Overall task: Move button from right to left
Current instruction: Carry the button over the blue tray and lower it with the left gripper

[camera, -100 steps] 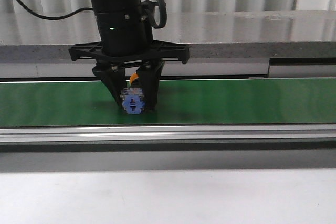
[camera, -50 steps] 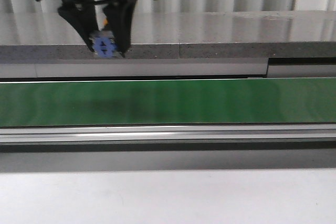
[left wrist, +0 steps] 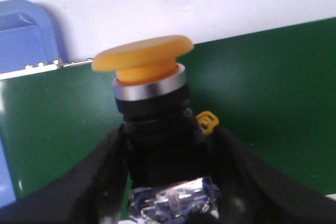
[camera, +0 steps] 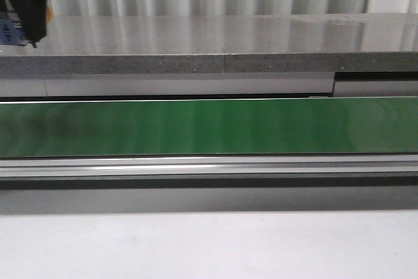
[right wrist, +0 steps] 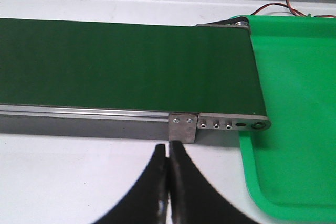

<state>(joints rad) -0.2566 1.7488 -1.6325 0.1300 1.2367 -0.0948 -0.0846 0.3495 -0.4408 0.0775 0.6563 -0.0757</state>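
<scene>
The button (left wrist: pixel 142 59) has a yellow-orange mushroom cap, a black collar and a blue-grey block. My left gripper (left wrist: pixel 168 182) is shut on its black body and holds it in the air above the green belt (left wrist: pixel 262 103). In the front view the left gripper (camera: pixel 14 36) is at the top left corner, well above the belt (camera: pixel 209 127), with the button's blue block (camera: pixel 6 31) just showing at the frame edge. My right gripper (right wrist: pixel 168 153) is shut and empty over the white table, near the belt's end (right wrist: pixel 226 124).
A blue tray (left wrist: pixel 26 30) lies beyond the belt's end in the left wrist view. A green tray (right wrist: pixel 294 103) lies at the belt's other end in the right wrist view. A grey ledge (camera: pixel 222 63) runs behind the belt.
My left gripper has lifted the button off the belt and carried it up and to the left, almost out of the front view.
</scene>
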